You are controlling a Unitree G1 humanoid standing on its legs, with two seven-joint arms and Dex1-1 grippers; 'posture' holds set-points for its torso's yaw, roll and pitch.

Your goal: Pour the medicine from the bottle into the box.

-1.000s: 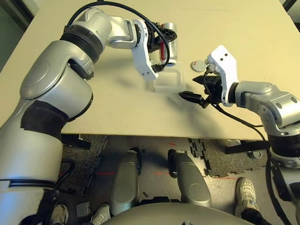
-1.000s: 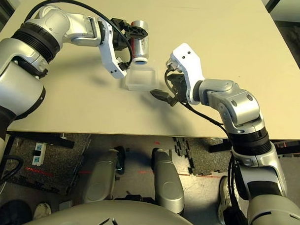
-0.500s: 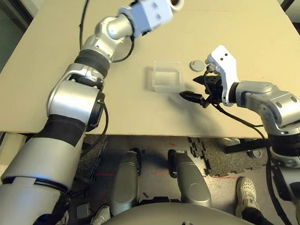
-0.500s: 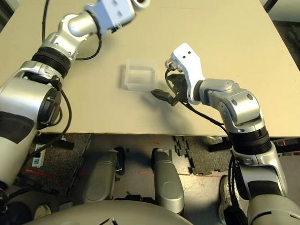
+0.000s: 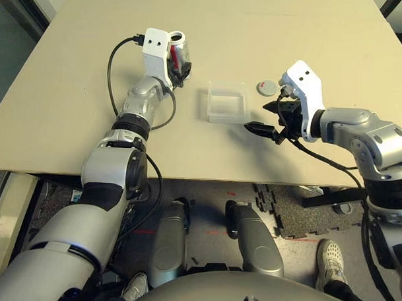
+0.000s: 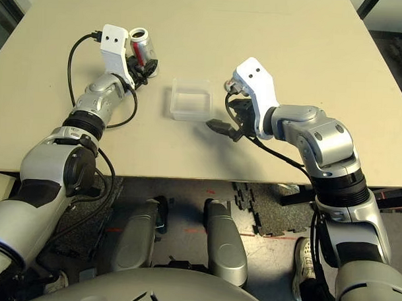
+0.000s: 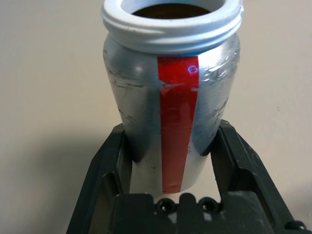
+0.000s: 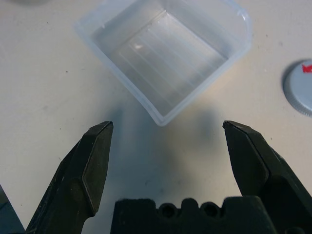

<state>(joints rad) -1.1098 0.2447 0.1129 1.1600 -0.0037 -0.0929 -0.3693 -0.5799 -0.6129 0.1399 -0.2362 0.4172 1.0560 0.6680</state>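
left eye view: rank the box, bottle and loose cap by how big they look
1. box
2. bottle, partly hidden by the left gripper
3. cap

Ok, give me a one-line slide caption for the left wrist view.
Left pincer shut on the uncapped silver bottle, red stripe facing the camera, above the tan table.

L gripper (image 7: 170, 161) clamps open bottle (image 7: 173, 83), red stripe facing cam, over table (image 7: 44, 73).
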